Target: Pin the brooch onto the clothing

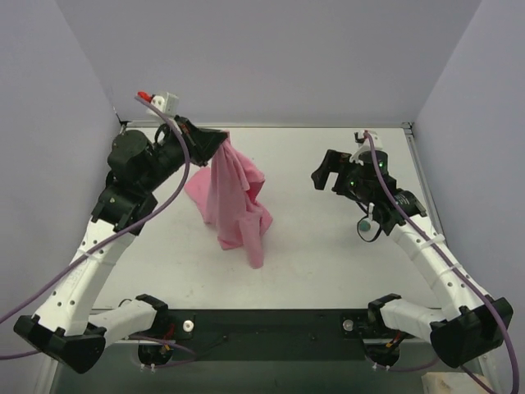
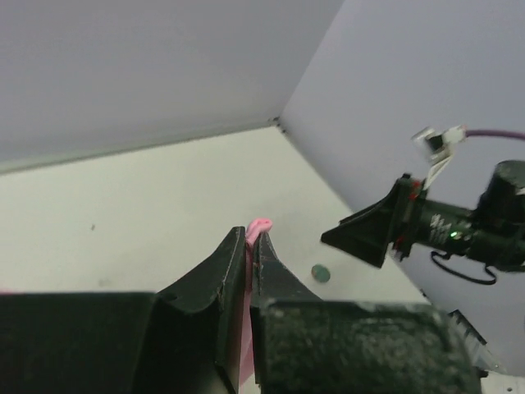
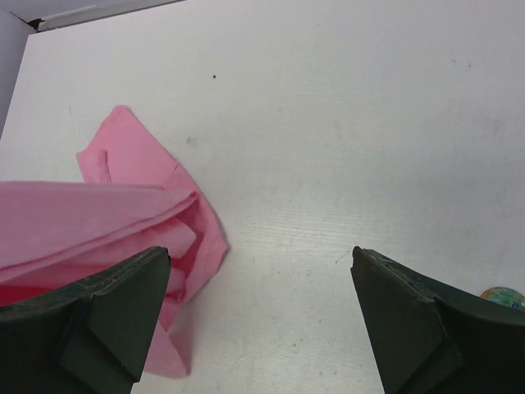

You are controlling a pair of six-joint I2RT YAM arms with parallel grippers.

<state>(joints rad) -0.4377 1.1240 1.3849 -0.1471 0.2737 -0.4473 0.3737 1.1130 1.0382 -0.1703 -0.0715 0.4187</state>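
Clamped shut, the left gripper [image 2: 250, 236] pinches a thin fold of the pink shirt [image 1: 234, 197] between its fingertips and holds it up off the table [image 1: 328, 271]. The cloth hangs below that grip in a long bunched drape, and its lowest folds rest on the surface. Opposite it, well apart from the hanging cloth, the right gripper [image 3: 261, 256] stands wide open with nothing between its fingers. The brooch [image 2: 321, 273] lies flat on the table close under that open gripper, away from the shirt. The step in hand looks like spreading the shirt out on the table with the left gripper. The disc is thin and flat, so the right fingers should probably come straight down on either side of it and close low at its rim. Before that the left grip would do well to lay the shirt flat, so a plain stretch of cloth faces the right arm. The top camera alone gives the whole drape and both arms at once, but the pinch is only a dark tip there. The left wrist camera shows that pinch closely — and the brooch plainly too. The right wrist camera shows the wide gap and the folds on the table, not the pinch. A small coloured sliver at its lower right edge may be the brooch; I cannot tell.
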